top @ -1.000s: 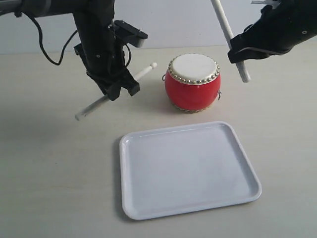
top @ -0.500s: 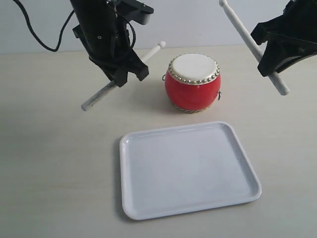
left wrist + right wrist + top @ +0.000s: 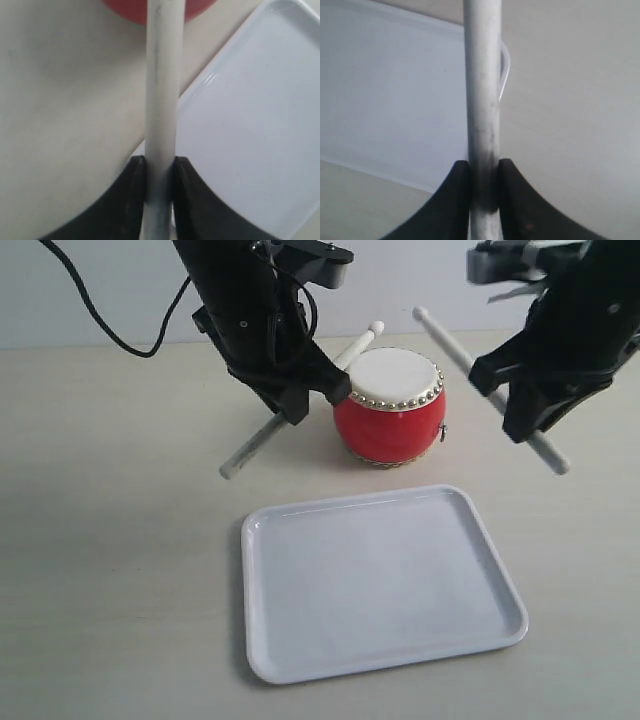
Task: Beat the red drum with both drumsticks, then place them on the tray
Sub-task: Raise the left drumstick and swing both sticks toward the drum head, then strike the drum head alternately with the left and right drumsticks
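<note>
The red drum [image 3: 390, 410] stands behind the white tray [image 3: 380, 580], cream skin up. My left gripper [image 3: 297, 402] is shut on one drumstick [image 3: 258, 444], whose rounded tip sits just over the drum's far left rim. My right gripper [image 3: 517, 412] is shut on the other drumstick [image 3: 455, 350], which slopes down to the right, its tip above the drum's back edge. In the left wrist view the gripper [image 3: 160, 172] clamps the stick [image 3: 163, 75], with the drum [image 3: 125, 7] and tray [image 3: 260, 125] beyond. In the right wrist view the gripper [image 3: 483, 175] clamps the stick [image 3: 481, 75] over the tray's corner [image 3: 395, 100].
Pale tabletop [image 3: 110, 540] surrounds the drum and tray. A black cable [image 3: 120, 335] hangs from the left arm at the back left. A light wall [image 3: 100, 290] rises behind the table.
The left arm has moved right, bringing its stick's tip to the drum. The right arm has swung its stick down from steep to slanted, tip now above the drum.
</note>
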Motion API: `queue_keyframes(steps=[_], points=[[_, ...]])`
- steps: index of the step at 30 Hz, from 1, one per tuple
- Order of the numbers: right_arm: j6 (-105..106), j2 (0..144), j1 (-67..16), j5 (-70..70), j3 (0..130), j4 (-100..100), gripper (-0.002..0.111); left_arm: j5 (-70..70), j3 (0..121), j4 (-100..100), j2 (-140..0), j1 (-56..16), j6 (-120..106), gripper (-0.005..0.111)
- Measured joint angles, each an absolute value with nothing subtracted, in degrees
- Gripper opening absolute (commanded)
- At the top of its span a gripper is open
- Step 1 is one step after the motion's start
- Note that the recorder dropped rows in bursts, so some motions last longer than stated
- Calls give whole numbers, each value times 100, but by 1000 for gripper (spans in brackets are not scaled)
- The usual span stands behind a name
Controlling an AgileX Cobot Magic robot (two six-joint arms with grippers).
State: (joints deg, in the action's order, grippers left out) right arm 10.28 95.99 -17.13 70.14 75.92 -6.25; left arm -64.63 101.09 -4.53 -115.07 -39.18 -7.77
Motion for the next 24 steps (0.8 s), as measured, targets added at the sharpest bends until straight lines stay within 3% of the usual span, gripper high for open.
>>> queue_keyframes(steps=[8,24], points=[[711,10218,-1930,7015,8025,-254,0,-6425,10109,-610,-11507,-3918,-787,0],[592,8870,-1930,7010,8190,-228,0,-5834,10109,-610,-12081,-3918,-850,0]])
